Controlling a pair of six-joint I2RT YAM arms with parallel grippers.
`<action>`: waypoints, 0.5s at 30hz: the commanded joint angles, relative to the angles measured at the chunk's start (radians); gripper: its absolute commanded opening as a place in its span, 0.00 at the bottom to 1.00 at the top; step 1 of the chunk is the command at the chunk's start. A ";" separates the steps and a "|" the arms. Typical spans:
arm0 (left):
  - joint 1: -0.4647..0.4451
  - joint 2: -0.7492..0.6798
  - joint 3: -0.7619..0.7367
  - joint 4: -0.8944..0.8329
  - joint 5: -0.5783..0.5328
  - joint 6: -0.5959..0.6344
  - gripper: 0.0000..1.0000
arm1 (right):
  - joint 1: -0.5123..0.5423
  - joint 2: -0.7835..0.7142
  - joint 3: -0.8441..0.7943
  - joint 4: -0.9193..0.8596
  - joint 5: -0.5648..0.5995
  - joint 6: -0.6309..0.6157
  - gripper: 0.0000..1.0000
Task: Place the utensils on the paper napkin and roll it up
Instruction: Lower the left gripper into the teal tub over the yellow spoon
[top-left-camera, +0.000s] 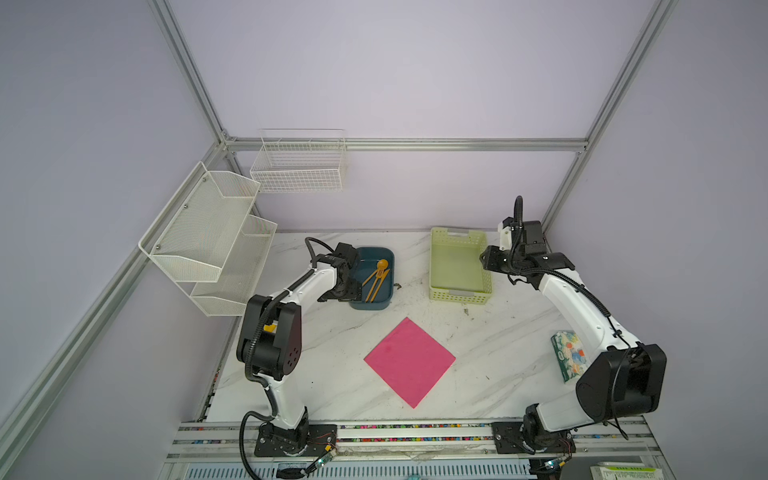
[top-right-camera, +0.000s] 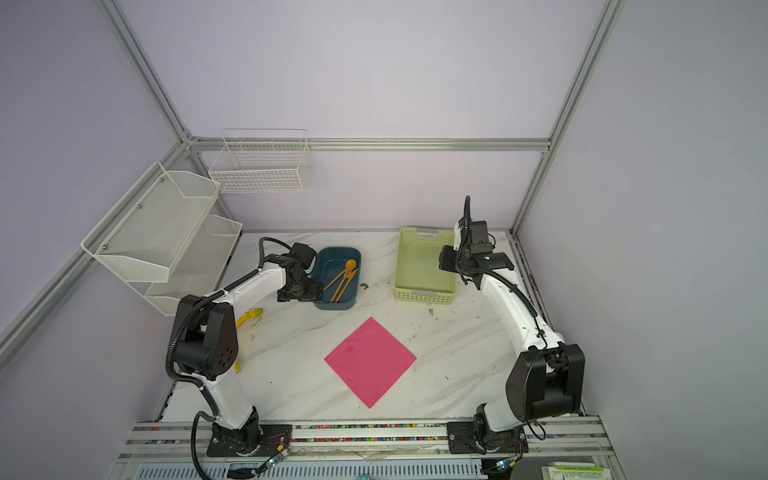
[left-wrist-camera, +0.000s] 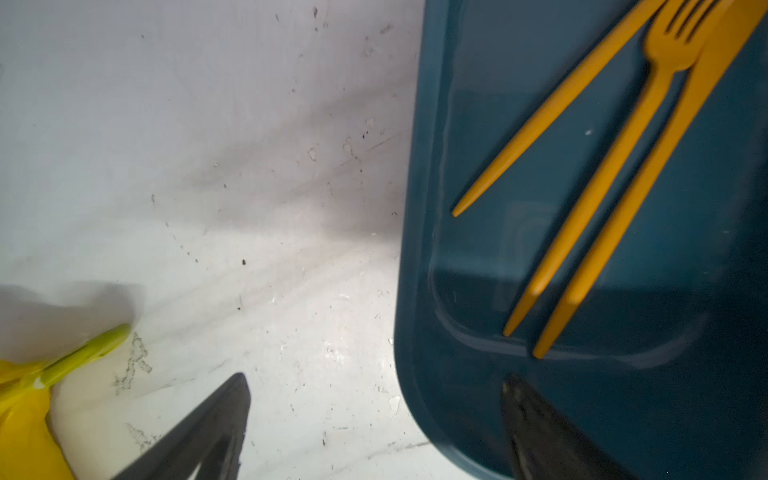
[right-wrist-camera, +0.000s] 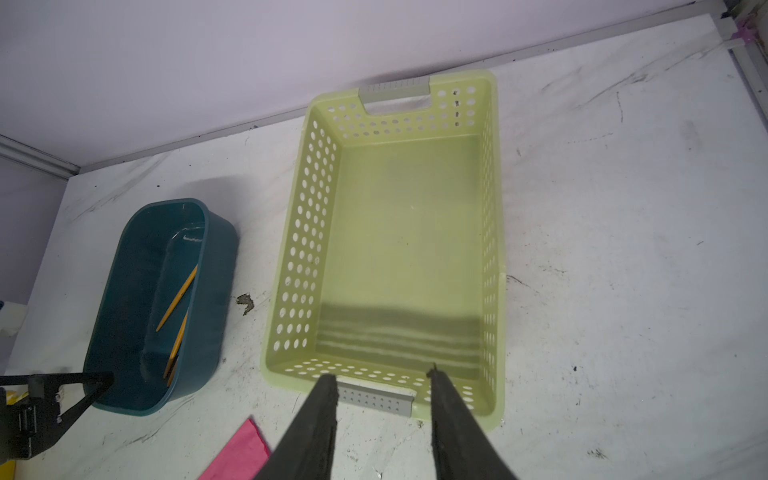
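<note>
left tool (left-wrist-camera: 376, 378): spread wide, empty, straddling blue tub (left-wrist-camera: 415, 291) wall | right tool (right-wrist-camera: 382, 372): half-spread, empty, near green basket (right-wrist-camera: 307, 232)

The white, marble-veined table (top-left-camera: 340, 374) under my left hand (left-wrist-camera: 374, 380) is scuffed and speckled with dark marks. Beyond that hand a pale lilac wall (top-left-camera: 395, 75) rises from the table's far edge, crossed by a grey metal frame bar (top-left-camera: 407, 144). A white wire basket (top-left-camera: 299, 166) hangs on the wall there. Out past the hand's outer side, a white two-tier mesh shelf (top-left-camera: 203, 232) is fixed to the side frame. The light is soft and even, and the shadows are faint.
</note>
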 joint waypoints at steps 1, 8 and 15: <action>-0.003 -0.061 0.033 0.014 0.008 0.001 0.91 | 0.018 -0.025 0.051 -0.034 -0.003 0.013 0.40; -0.019 0.006 0.208 -0.023 0.092 0.023 0.84 | 0.030 -0.027 0.082 -0.046 -0.014 0.029 0.40; -0.050 0.138 0.371 -0.042 0.150 0.040 0.69 | 0.037 -0.023 0.090 -0.048 -0.006 0.034 0.40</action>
